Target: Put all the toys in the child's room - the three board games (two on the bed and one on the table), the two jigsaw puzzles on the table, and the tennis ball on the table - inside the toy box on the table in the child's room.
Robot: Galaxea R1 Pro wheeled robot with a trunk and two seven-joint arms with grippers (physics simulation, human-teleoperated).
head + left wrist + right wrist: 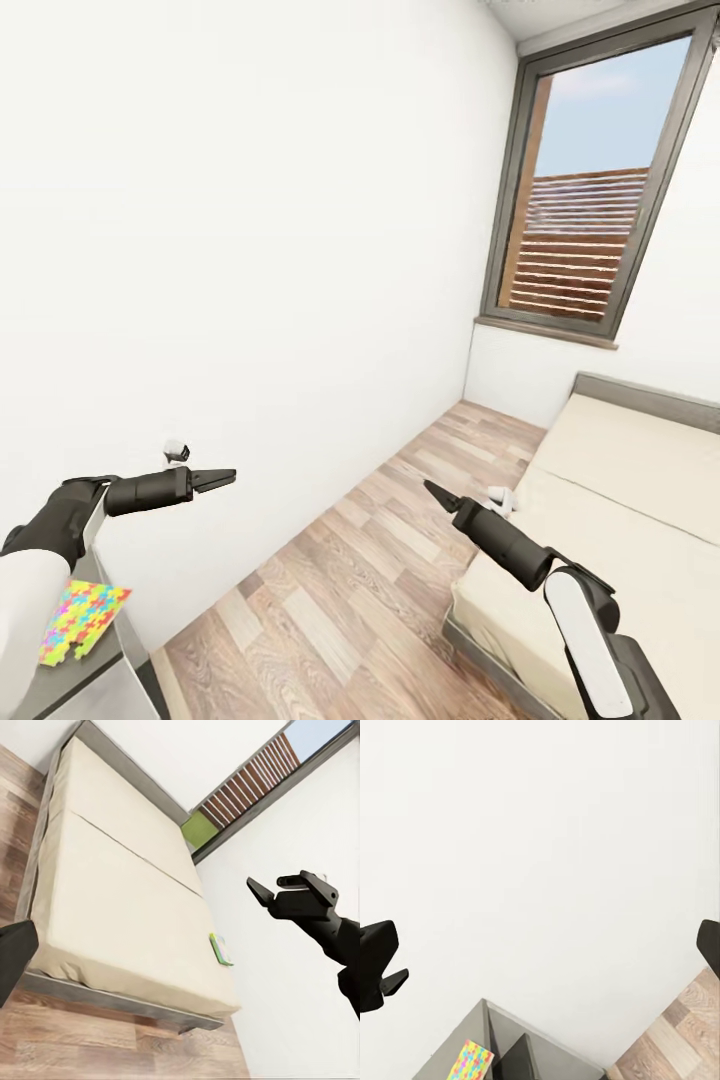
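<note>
So I'm standing between the table and the bed, both arms stuck out in front of me and carrying nothing, which makes sense since I'm between pickups. My left gripper [212,479] points across toward the bed, and in the head view its fingers look pressed together, nothing pinched. My right gripper [438,494] is off to the other side, hanging over the wood floor [330,560] near the bed's [120,915] edge. It looks closed to a point too, but my right wrist view shows its fingers wide apart, so honestly I can't tell.

Back behind my left gripper, close to my elbow, a jigsaw puzzle [80,620] lies flat on the table [105,690] corner. The left wrist camera catches a green-edged board game [221,949] lying on the mattress near the wall-side edge, well out from my right gripper. My guess is that's the next target.
</note>
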